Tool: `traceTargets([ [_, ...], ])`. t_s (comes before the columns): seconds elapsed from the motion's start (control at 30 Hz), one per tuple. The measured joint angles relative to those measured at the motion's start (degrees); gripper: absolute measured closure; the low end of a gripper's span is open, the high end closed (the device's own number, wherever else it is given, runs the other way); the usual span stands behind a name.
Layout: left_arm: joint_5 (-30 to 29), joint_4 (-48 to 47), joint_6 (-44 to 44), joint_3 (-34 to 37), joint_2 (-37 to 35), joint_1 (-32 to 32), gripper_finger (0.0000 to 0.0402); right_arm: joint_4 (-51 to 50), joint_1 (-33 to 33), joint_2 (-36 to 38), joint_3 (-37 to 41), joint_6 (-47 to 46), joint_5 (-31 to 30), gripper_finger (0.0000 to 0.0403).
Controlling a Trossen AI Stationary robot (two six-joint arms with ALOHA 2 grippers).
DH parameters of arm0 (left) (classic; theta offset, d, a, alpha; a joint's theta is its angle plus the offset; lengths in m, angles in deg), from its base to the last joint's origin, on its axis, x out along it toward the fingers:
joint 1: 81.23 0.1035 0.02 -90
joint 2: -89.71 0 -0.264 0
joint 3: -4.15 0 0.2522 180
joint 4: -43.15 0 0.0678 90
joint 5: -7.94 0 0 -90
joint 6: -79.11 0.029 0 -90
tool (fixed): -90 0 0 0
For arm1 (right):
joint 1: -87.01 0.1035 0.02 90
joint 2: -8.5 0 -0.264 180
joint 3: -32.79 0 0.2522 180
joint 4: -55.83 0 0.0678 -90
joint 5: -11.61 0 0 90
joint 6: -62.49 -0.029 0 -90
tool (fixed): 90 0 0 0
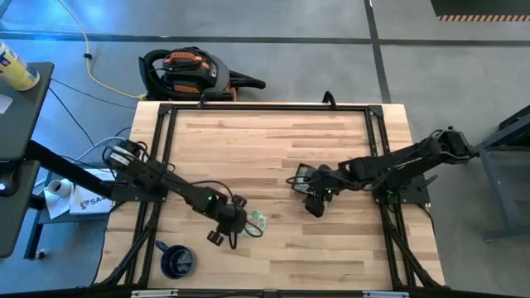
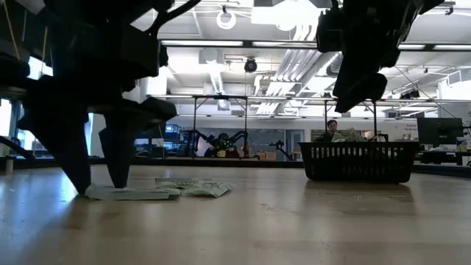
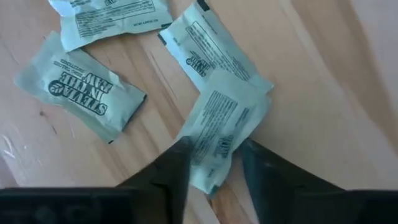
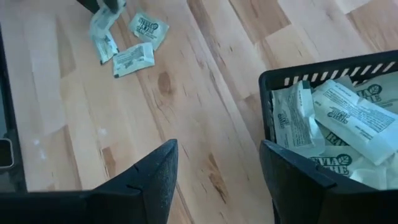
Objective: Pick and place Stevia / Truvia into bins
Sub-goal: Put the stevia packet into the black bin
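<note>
Several pale green Stevia sachets [image 3: 81, 93] lie flat on the wooden table at its near left [image 1: 258, 220], loosely overlapping. My left gripper [image 3: 214, 152] points steeply down over them, open, fingertips low at the table [image 2: 96, 184] on either side of one sachet [image 3: 224, 121]. The black bin [image 4: 336, 118] stands right of centre [image 2: 358, 162], holding several sachets. My right gripper [image 4: 217, 180] hangs open and empty above the table beside the bin [image 1: 315, 204]. My left gripper comes from above, slanting down, with one fingertip [image 3: 177, 162] at each long edge of the sachet's near end [image 3: 211, 168]. The fingers lie along the sachet, which rests flat on the table. Whether they touch it I cannot tell.
A dark blue mug [image 1: 176, 261] stands at the near left corner. A black frame [image 1: 265, 108] runs around the table's far and side edges. Bare wood lies between the sachets and the bin.
</note>
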Motion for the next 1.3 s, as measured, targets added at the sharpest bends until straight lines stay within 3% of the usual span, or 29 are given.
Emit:
traceTargets([
  [0.23,-5.9,-3.7,-0.1,-0.4,-0.5,-0.1,0.0361,1.3,1.7,1.3,-0.2,-1.5,-4.6,0.0185],
  [0.3,-8.2,-8.6,-1.2,-1.9,-1.1,0.0,0.0379,0.0,3.2,3.1,-2.1,-1.6,-8.4,0.0185],
  [0.4,-11.4,-17.1,-3.1,-5.5,-2.5,0.9,0.0366,-5.0,5.9,6.4,-6.4,-2.4,-17.0,0.0185],
  [0.5,-11.7,-17.6,-2.9,-10.6,-5.3,3.5,0.0358,-13.1,8.8,9.2,-11.4,-3.7,-25.6,0.0185],
  [0.67,-10.9,-3.6,1.9,-16.8,-4.0,11.5,0.0379,-33.6,13.9,11.5,-19.3,-11.0,-34.7,0.0185],
  [0.8,-7.3,6.2,3.1,-24.2,2.7,18.4,0.0379,-48.5,18.3,12.0,-22.0,-21.2,-35.4,0.0185],
  [1.0,-1.7,4.5,5.7,-44.9,19.7,22.8,0.0370,-54.7,24.5,12.2,-19.8,-30.3,-34.5,0.0185],
  [1.17,-4.2,-8.6,2.1,-59.6,31.7,23.1,0.0306,-52.1,26.1,12.1,-16.3,-31.9,-32.6,0.0185],
  [1.3,-8.4,-24.3,-1.8,-67.8,33.0,22.7,0.0237,-48.8,26.6,12.2,-13.4,-31.7,-31.9,0.0185],
])
